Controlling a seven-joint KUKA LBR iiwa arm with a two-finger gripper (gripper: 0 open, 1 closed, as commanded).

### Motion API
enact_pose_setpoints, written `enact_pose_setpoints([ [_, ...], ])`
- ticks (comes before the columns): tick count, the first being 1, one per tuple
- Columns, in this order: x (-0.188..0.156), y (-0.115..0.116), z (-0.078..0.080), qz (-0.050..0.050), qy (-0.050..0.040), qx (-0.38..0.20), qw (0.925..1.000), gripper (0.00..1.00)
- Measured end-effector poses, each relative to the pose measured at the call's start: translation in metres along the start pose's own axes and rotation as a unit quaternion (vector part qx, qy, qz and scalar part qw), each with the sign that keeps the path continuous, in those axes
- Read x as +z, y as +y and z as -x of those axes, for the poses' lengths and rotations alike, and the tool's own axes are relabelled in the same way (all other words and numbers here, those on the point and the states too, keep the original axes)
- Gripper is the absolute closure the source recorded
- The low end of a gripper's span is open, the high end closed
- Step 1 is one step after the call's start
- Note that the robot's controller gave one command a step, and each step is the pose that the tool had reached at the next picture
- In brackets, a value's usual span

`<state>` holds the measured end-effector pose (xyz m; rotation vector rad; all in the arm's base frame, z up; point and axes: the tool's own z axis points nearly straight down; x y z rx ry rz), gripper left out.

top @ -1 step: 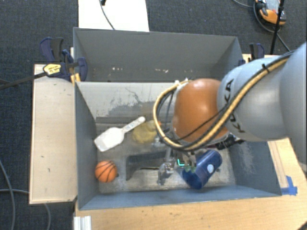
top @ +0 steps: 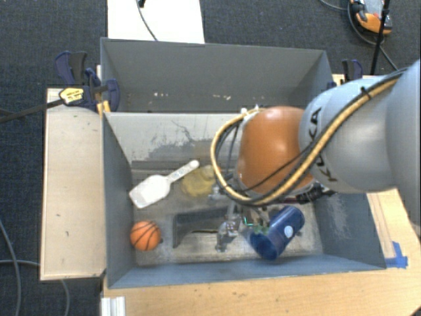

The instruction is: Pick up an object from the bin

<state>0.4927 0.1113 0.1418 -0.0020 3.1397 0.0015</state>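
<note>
Where the arm [top: 368, 143] reaches in from the right, I see the gripper [top: 227, 234] low in the bin [top: 210, 71], at the right end of a dark grey block [top: 196, 225]; claw state, I cannot tell; blue cup [top: 277, 232] lies just beside on the right; orange ball [top: 145, 235], white scoop [top: 158, 185] and yellowish lump [top: 197, 183] sit further left.

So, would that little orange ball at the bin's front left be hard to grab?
Probably a bit. The ball is round, so a nudge would likely send it rolling along the bin floor. It looks like a small toy basketball, so it is likely light, and its lined skin may give some grip.
</note>
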Motion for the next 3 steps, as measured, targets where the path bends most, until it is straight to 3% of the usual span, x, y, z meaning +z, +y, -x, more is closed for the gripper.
enact_pose_setpoints([
  [1, 0.067, 0.017, 0.008, 0.002, -0.0045, 0.064, 0.998, 1.0],
  [2, 0.067, 0.017, 0.008, 0.002, -0.0046, 0.064, 0.9979, 1.0],
  [3, -0.08, 0.017, 0.013, -0.001, 0.0022, 0.058, 0.9983, 1.0],
])
